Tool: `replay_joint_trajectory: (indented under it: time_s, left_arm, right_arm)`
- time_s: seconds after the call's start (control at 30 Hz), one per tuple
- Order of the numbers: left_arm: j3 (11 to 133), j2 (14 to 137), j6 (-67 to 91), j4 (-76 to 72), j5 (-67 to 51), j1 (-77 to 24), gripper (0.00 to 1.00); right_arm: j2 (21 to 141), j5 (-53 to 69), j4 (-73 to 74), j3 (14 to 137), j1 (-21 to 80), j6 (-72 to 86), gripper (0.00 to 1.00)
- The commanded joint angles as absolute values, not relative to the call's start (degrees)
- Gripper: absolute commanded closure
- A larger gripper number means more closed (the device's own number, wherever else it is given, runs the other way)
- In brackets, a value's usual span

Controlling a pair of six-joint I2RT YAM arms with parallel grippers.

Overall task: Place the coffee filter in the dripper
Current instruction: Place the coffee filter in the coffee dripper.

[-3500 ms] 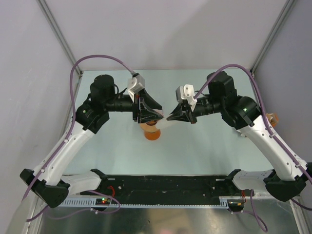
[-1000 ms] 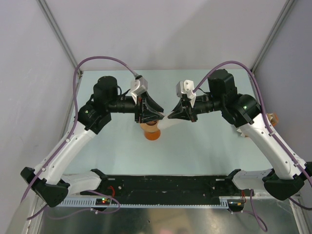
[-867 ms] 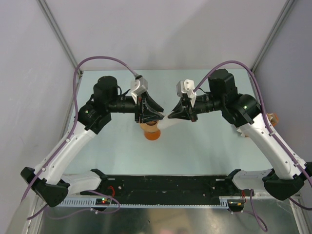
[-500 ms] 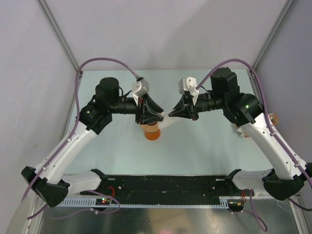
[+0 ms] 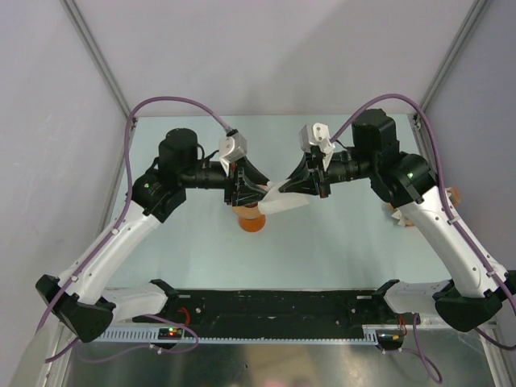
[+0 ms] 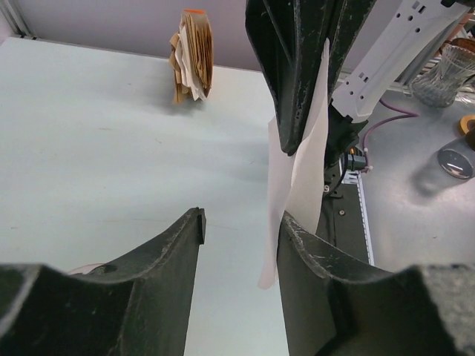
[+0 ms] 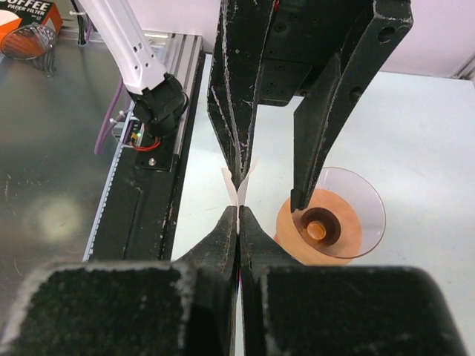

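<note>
The clear dripper (image 7: 338, 215) with its orange base (image 5: 251, 220) stands mid-table, below the two grippers. My right gripper (image 7: 237, 211) is shut on the thin white coffee filter (image 6: 298, 174), which hangs edge-on in the air just right of the dripper (image 5: 284, 201). My left gripper (image 6: 243, 216) is open. In the right wrist view one of its fingers (image 7: 236, 148) pokes between the filter's two layers, which part in a small V, while the other finger (image 7: 315, 148) hangs over the dripper's mouth.
A stack of tan-and-white paper fans (image 6: 191, 55) stands upright at the table's far side in the left wrist view. A glass (image 6: 445, 70) and a tape roll (image 6: 467, 122) sit on the metal bench off the table. The black base rail (image 5: 274, 310) runs along the near edge.
My right gripper has shifted slightly up and right with the filter, whose free part now fans out lower and wider. My left jaws have closed a little.
</note>
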State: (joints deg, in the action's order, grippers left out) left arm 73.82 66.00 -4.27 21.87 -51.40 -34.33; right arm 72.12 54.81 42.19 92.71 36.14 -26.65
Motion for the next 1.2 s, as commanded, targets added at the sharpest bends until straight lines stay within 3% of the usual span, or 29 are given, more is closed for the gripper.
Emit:
replay_joint_trajectory:
  time_s: [0.0, 0.47, 0.67, 0.8, 1.17]
  left_arm:
    - [75.7, 66.4, -6.0, 18.3, -53.2, -34.1, 0.51]
    - [73.7, 67.6, -2.8, 10.8, -54.7, -34.6, 0.45]
    - [65.8, 64.9, 6.9, -7.6, -55.0, -33.1, 0.41]
    - [64.1, 64.7, 8.0, -11.1, -55.9, -32.8, 0.41]
    - [65.7, 65.9, 11.2, -12.7, -54.3, -33.9, 0.53]
  right_arm:
    - [71.4, 56.8, 37.4, 93.7, 36.0, -23.5, 1.0]
    - [70.5, 58.3, 25.5, 91.2, 34.3, -13.7, 1.0]
    - [69.6, 61.5, 18.5, 89.5, 31.1, -7.0, 1.0]
    - [69.3, 62.7, 16.7, 89.2, 30.4, -5.2, 1.0]
    - [70.1, 63.7, 17.0, 89.4, 30.2, -4.9, 1.0]
